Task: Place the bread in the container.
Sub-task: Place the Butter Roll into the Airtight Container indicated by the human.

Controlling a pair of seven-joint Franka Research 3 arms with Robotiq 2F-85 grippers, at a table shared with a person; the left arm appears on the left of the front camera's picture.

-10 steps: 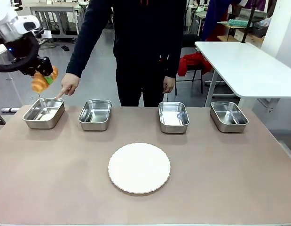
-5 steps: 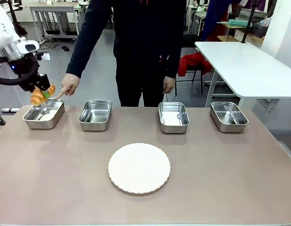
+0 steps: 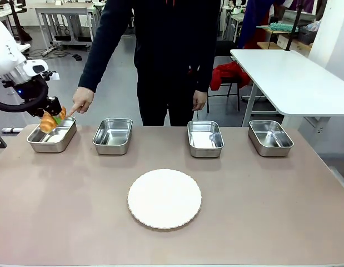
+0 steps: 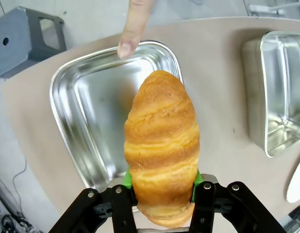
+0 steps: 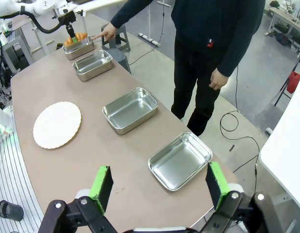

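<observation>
Golden-brown and ridged, the bread point(image 4: 162, 148) sits clamped between the green pads of the left gripper point(image 4: 162, 187), jaws closed tight on its lower end, tip pointing down at the container point(image 4: 86, 111), the leftmost stainless-steel pan in the row. From the front, the bread point(image 3: 51, 120) hangs just over that pan point(image 3: 51, 135), low against its rim. The person's hand point(image 3: 81, 100) reaches in with a finger point(image 4: 133, 29) pointing at the pan's far edge. Over on the other side, the right gripper point(image 5: 159, 187) holds high above the table, its jaws spread wide with nothing between them. A white scalloped plate point(image 3: 164, 198) lies mid-table, three more pans lined up beyond it.
</observation>
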